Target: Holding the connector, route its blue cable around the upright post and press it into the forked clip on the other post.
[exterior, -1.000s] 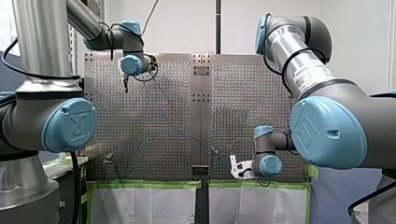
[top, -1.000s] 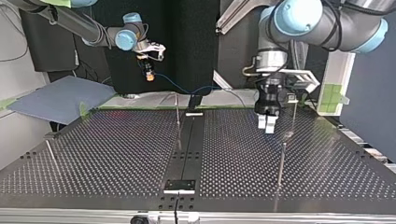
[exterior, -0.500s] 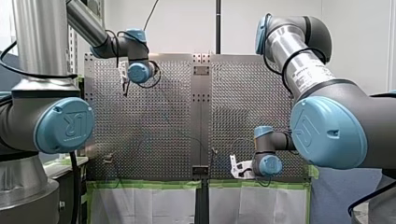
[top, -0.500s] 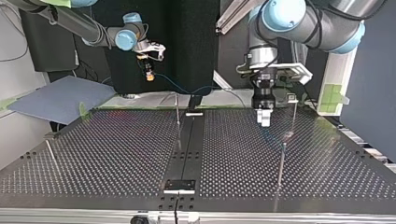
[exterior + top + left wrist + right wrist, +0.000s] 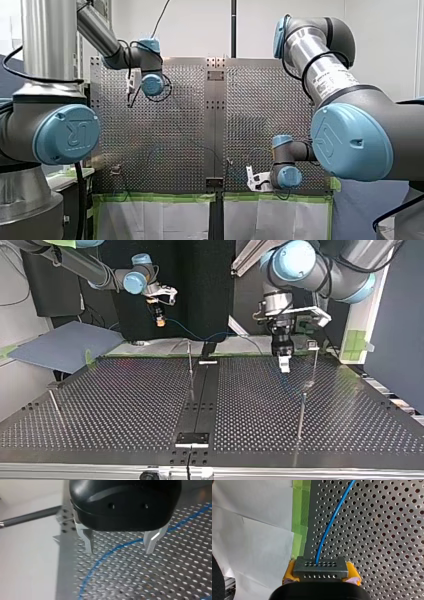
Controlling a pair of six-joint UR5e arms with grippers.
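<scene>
The perforated metal worktop [image 5: 125, 405], a dull grey sheet drilled with regular rows of small round holes, fills the scene. Over it reach my left arm [image 5: 97, 32] and my right arm [image 5: 320, 65], both smooth grey tubes with blue-capped joints. The left pincer [image 5: 119, 552] has a rounded black body and two bare, angular metal fingers. They stand spread apart and grasp nothing, hanging just over the plate near its far edge in the top view. The right pincer [image 5: 321, 577] is clenched on the connector [image 5: 321, 567], its soft yellow pads pressing both ends of that flat, grey rectangular block, which is dotted with two rows of tiny holes. In the top view it is held in the air beyond the worktop's far edge, at the left. The blue cable [image 5: 329, 525], thin and glossy, leaves the connector's face and curves out over the holes. In the left wrist view it sweeps in an arc beneath the gap between the open fingers. Thin, straight metal posts stand upright on the plate: one [image 5: 190, 360] near the middle seam, and another [image 5: 315, 362] just beside the left pincer. The second has a small pale head whose shape is too small to tell.
</scene>
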